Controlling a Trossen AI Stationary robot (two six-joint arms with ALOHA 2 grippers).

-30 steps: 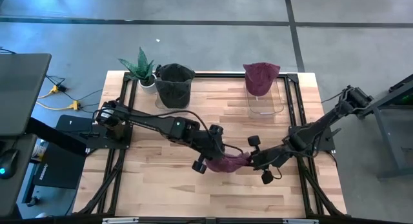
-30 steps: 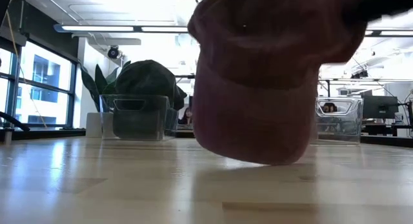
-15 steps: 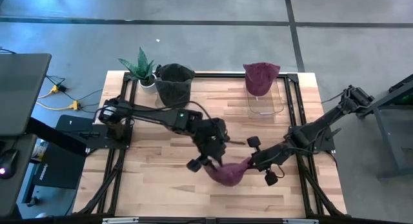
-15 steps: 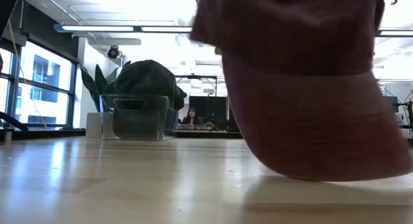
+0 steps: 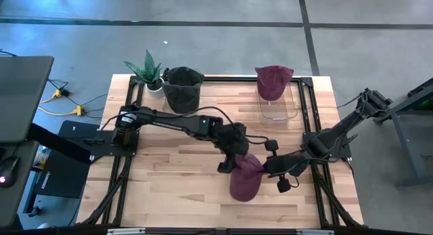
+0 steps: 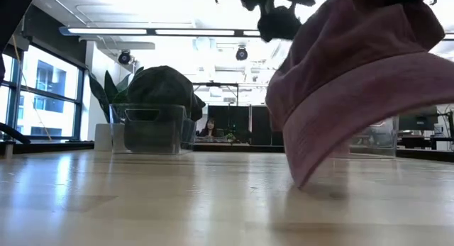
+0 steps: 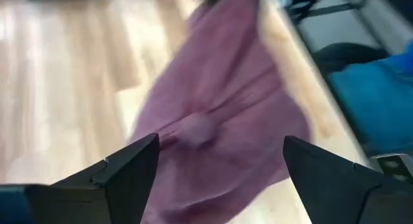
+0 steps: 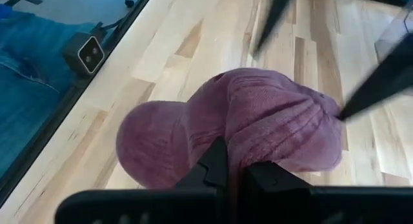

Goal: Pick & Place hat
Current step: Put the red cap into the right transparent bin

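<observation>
- High view: wooden table [image 5: 169, 187]; maroon hat [image 5: 245, 179] near the front edge, pinched by right gripper [image 5: 268, 168]; left gripper [image 5: 230, 160] beside it.
- Low view: hat brim hangs just above wood.
- Left wrist: fingers [image 7: 122, 172] spread, holding nothing.
- Right wrist: jaws clamp fabric.
- Placement seems unfinished.

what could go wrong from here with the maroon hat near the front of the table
1. The right claw pinches only a fold of the maroon hat, and most of the hat hangs loose, so it might slip out.
2. The hat's brim hangs just above the table, so it could drag or snag.
3. The left claw is open right beside the hat; the two arms are close and could bump.
</observation>
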